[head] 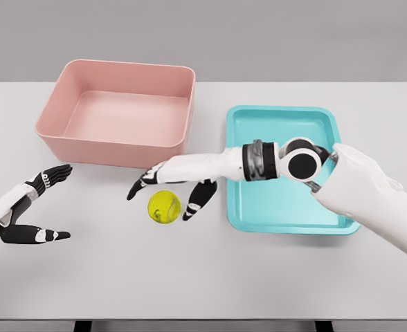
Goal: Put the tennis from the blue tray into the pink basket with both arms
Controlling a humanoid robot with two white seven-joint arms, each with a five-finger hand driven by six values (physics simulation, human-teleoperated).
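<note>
A yellow-green tennis ball [164, 206] lies on the grey table between the pink basket [65, 104] and the blue tray [328, 121]. My right hand [169, 188] reaches left across the tray and hovers over the ball, fingers spread around it without closing; the ball looks free on the table. Over at the lower left, my left hand [48, 207] is open, thumb and fingers apart, well left of the ball. The basket and the tray each hold nothing.
The table [203, 277] stretches wide in front of the ball. The basket's front wall [106, 153] stands just behind my right hand. My right forearm [286, 162] crosses the tray's left half.
</note>
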